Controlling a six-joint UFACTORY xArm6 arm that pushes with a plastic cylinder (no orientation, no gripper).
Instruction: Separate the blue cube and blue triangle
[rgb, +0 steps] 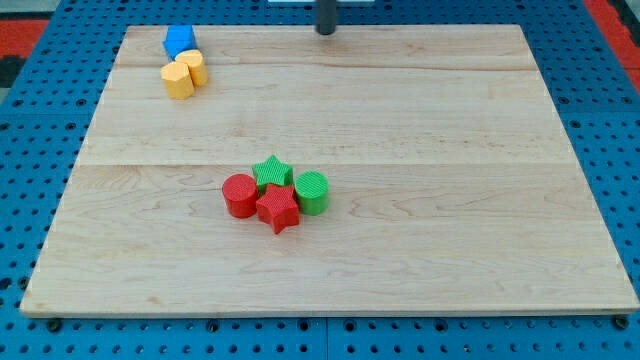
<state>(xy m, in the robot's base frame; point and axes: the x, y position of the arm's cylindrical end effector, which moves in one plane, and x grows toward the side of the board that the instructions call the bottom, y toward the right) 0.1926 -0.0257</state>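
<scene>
1. Pincer first: this arm has none, so you have nothing released or clenched to check. It ends in a plain rod, and my tip (326, 31) sits at the view's top edge of the board (420, 120), touching no block.
2. You find the blue blocks (179, 41) in the view's top left corner, well apart from my tip and to its left. They read as one blue patch; you cannot tell cube from triangle, nor where the seam between them runs.
3. Two yellow blocks (184, 75) lie just below the blue ones, touching or nearly so.
4. A cluster of red cylinder (239, 195), green star (272, 172), red star (278, 209) and green cylinder (312, 191) sits mid-board, away from the job.
5. Handling, as a judgement: the blue pieces look small, rigid and light, and should slide easily on the smooth wood. Expect them to spin if you push off-centre.
6. No hold is possible; you push. Aim my tip at a flat face of one blue piece, near its middle.
7. Watch the board's edge close behind them, and the yellow pair.
</scene>
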